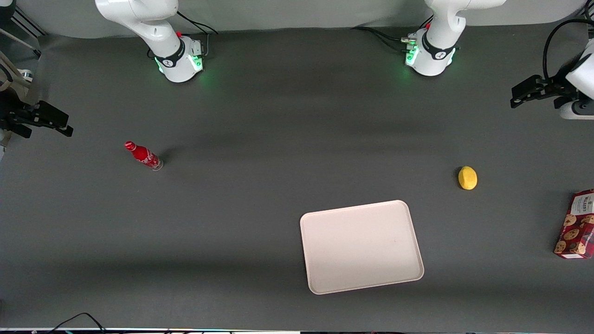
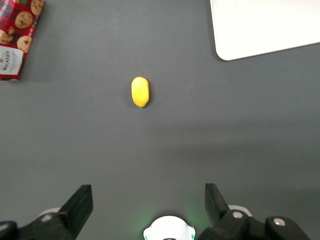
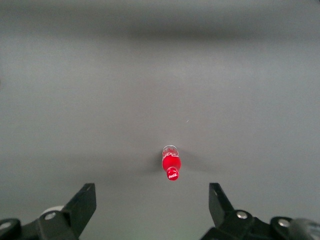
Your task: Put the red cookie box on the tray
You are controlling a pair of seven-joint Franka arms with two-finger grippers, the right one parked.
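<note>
Your dark grey counter (image 1: 260,222) carries everything here. The largest item on it is the tray (image 1: 361,246), a pale cream-pink rectangle lying flat and bare, close to the front camera. Your red cookie box (image 1: 577,224) lies flat on the counter at the working arm's end of the table, well apart from the tray and cut by the picture's edge. Your hand (image 1: 523,94) hangs above the counter at that same end, farther from the front camera than the box, fingers (image 2: 80,202) spread wide and holding nothing. A red bottle (image 1: 143,155) stands toward the parked arm's end. A yellow lemon (image 1: 467,178) sits between tray and box, touching neither.
</note>
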